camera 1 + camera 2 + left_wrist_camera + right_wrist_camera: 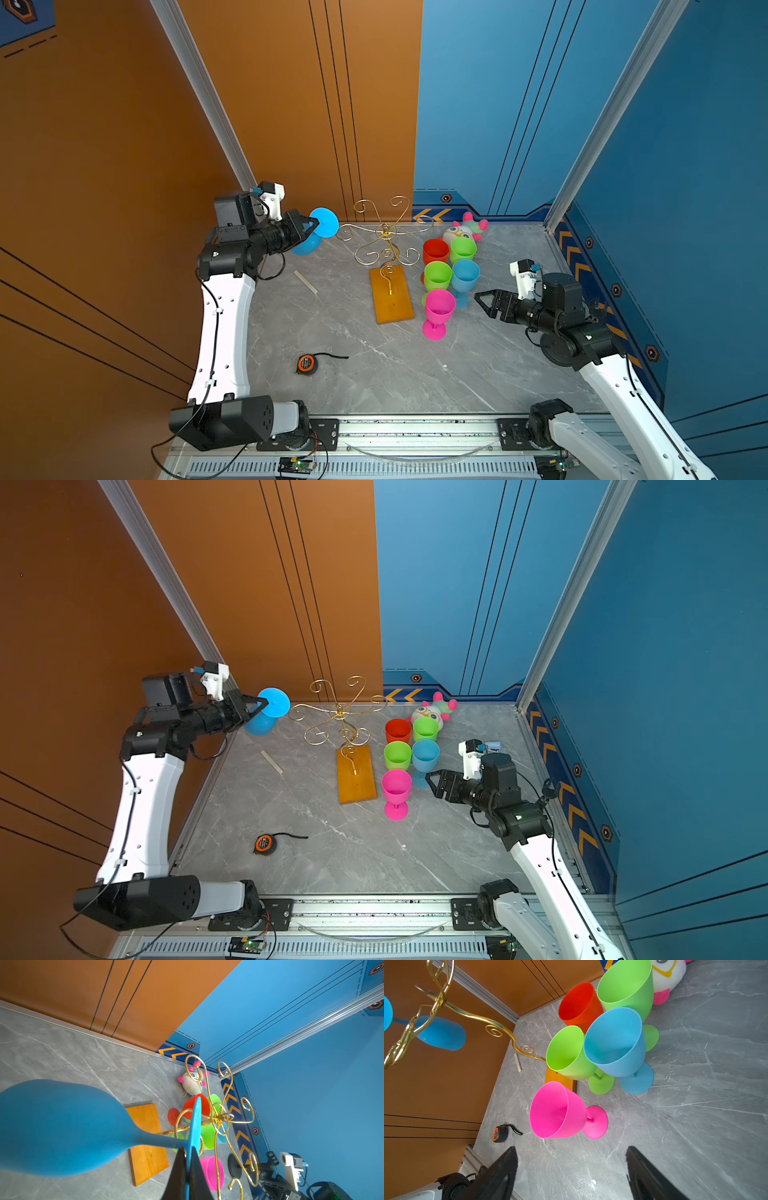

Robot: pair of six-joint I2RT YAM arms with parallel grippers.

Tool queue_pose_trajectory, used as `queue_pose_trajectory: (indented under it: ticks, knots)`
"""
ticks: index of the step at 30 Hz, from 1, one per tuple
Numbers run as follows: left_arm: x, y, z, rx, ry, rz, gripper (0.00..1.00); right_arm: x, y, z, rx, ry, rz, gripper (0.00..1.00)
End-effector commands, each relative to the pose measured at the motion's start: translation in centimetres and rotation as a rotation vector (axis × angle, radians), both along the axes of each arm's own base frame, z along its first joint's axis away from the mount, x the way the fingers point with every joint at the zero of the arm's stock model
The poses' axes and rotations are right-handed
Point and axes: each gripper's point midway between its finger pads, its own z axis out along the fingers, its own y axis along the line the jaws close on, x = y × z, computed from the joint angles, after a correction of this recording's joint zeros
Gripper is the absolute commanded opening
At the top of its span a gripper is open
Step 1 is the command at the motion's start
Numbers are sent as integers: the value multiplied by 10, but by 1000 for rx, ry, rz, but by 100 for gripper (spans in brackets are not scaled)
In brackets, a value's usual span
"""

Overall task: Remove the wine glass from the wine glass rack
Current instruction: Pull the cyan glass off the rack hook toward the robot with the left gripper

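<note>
A blue wine glass (pixel 326 222) (pixel 274 702) hangs upside down in the air at the back left, foot up and bowl (pixel 62 1126) down. My left gripper (pixel 314 225) (pixel 262 705) (pixel 188 1153) is shut on the rim of its foot. The foot sits just left of the tip of the left arm of the gold wire wine glass rack (pixel 386 233) (pixel 221 1118). Whether they touch I cannot tell. The rack's wooden base (pixel 392 297) lies mid-table. My right gripper (pixel 484 305) (pixel 571 1149) hovers open and empty, right of the cups.
Several coloured goblets stand upright right of the rack: pink (pixel 439 305), blue (pixel 465 274), two green (pixel 437 274) (pixel 462 248), red (pixel 435 250). A plush toy (pixel 461 228) lies behind them. A tape measure (pixel 307 364) and a pale stick (pixel 305 281) lie on the left.
</note>
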Motion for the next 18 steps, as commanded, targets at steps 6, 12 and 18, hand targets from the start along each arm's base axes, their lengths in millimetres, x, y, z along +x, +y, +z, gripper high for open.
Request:
queue_pose_trajectory:
  ticks: [6,12,18]
  knots:
    - [-53,-3,-19,93,-4,-19,0,1,10,11,0,-2,51,83]
    - [-93,-46,-32,19,-12,-221,0,5,13,9,-37,17,62,83]
    - [-130,-81,-56,-3,17,-397,0,11,14,7,-77,53,66,82]
